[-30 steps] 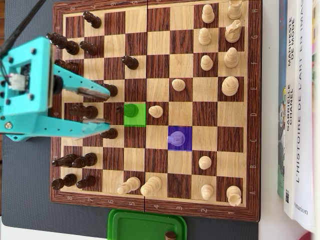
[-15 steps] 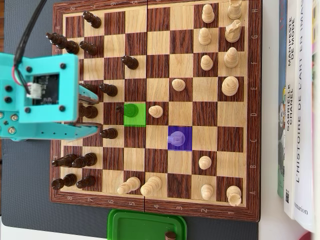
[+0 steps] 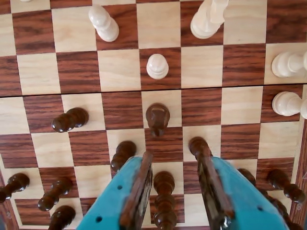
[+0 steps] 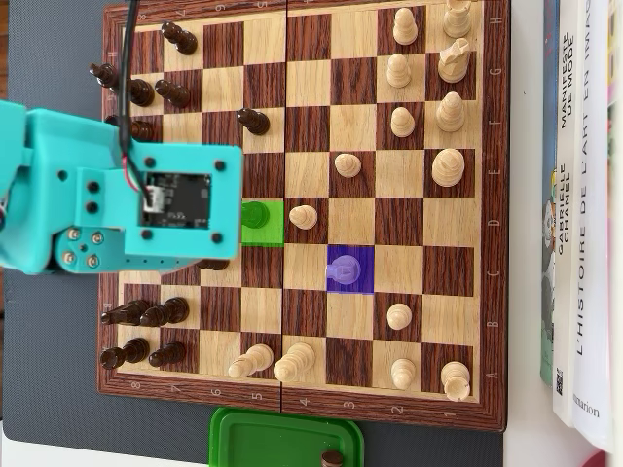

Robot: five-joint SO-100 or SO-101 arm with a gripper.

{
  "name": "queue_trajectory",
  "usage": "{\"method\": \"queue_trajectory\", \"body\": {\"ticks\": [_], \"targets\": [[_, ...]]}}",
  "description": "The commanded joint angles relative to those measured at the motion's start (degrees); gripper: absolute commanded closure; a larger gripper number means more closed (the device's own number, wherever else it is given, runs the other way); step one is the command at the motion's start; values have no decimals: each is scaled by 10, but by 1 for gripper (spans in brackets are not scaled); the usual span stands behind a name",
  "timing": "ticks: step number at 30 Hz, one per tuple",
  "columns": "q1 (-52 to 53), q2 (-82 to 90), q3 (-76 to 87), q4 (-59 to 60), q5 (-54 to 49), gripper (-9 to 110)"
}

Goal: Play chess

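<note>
1. So, closest to the wrist camera is the gripper [image 3: 175, 189]. Its two teal jaws are spread apart with nothing between the tips, so it's open and empty. One dark pawn [image 3: 164, 191] sits right in the gap below it.
2. Just ahead of the jaws stands the dark piece [image 3: 157, 117] on its light square. From above, that same piece [image 4: 256, 214] sits on the square tinted green, and the teal arm [image 4: 117, 195] covers the squares just to its left.
3. My guess is we're in the approach step: the jaws are lined up on that green-square piece but aren't around it yet. The next move looks like easing forward and down so the fingers straddle it, then closing. The neighbouring dark pawns are close, so there's not much room.
4. Further along is a white pawn [image 3: 157, 65], then a purple-tinted square [image 4: 350, 269] that's probably the destination.
5. The wooden chessboard [image 4: 496, 243] lies on a grey mat [image 4: 49, 370], with a green tub [image 4: 282, 438] at the bottom edge and books [image 4: 584, 214] on the right.
</note>
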Motion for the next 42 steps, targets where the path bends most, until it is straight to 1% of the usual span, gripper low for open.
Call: {"method": "queue_trajectory", "body": {"ticks": [1, 5, 9, 17, 22, 33, 42], "targets": [[-2, -33, -66, 27, 9, 86], [-5, -75, -100, 34, 10, 86], [-27, -98, -105, 33, 10, 83], [-30, -106, -98, 38, 10, 83], [-37, -156, -104, 33, 10, 83], [-40, -192, -107, 29, 10, 83], [-40, -258, -149, 13, 6, 83]]}}
